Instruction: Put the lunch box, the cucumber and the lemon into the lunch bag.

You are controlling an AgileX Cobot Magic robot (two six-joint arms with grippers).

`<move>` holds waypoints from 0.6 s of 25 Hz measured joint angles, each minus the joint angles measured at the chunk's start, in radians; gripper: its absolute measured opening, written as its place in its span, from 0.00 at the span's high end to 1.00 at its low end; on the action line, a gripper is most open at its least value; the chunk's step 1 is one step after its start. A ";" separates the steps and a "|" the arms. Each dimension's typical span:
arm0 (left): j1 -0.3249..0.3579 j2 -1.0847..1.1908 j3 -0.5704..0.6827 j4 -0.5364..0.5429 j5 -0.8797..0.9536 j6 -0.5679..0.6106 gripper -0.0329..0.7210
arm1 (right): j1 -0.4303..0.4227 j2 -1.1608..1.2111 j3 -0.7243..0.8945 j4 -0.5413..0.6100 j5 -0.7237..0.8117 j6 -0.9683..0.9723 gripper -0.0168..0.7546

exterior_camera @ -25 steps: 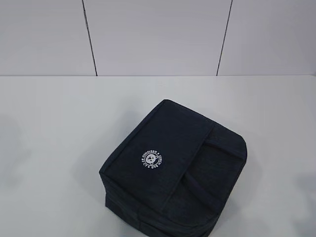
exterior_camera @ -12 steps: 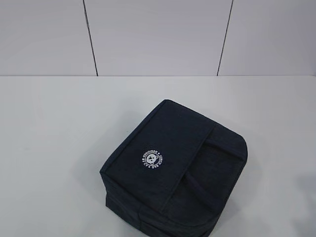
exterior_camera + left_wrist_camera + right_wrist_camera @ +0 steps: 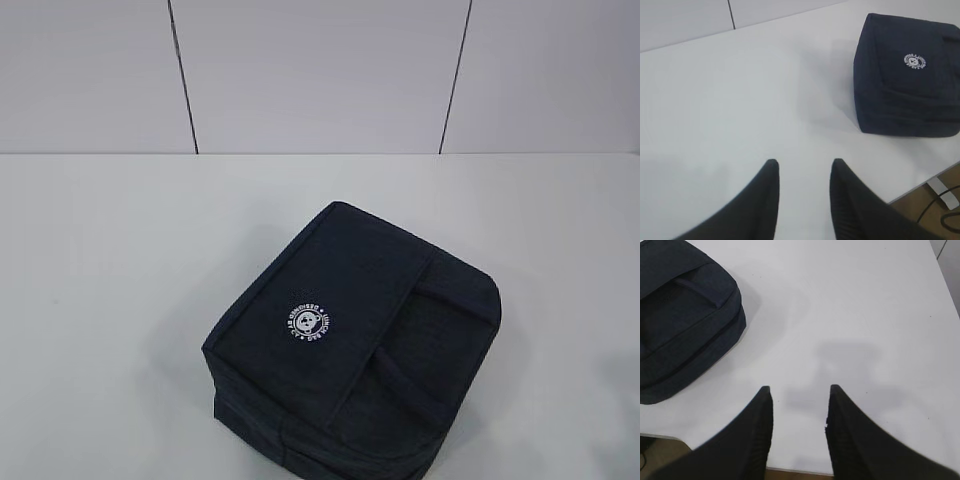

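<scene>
Navy lunch bag (image 3: 350,340) sits closed on the white worktop (image 3: 110,300).
Left tool (image 3: 801,172) and right tool (image 3: 796,397) hover apart from it, both spread, holding nothing.

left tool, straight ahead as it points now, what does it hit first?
Probably just the bare table. The left tool is open and empty, and the lunch bag sits off to the right of that line; depth is unclear.

Almost nothing differs across the exterior pictures: the lunch bag (image 3: 350,345) sits just where it did a second ago, its far corner unmoved against the white table (image 3: 110,300).
</scene>
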 joint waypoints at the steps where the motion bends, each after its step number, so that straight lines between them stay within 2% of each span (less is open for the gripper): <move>1: 0.000 0.000 0.002 0.000 0.006 -0.002 0.62 | 0.000 0.000 0.000 0.000 0.000 0.000 0.61; 15: 0.000 0.000 0.011 -0.006 0.028 -0.012 0.64 | 0.000 0.000 0.000 0.000 0.000 0.000 0.61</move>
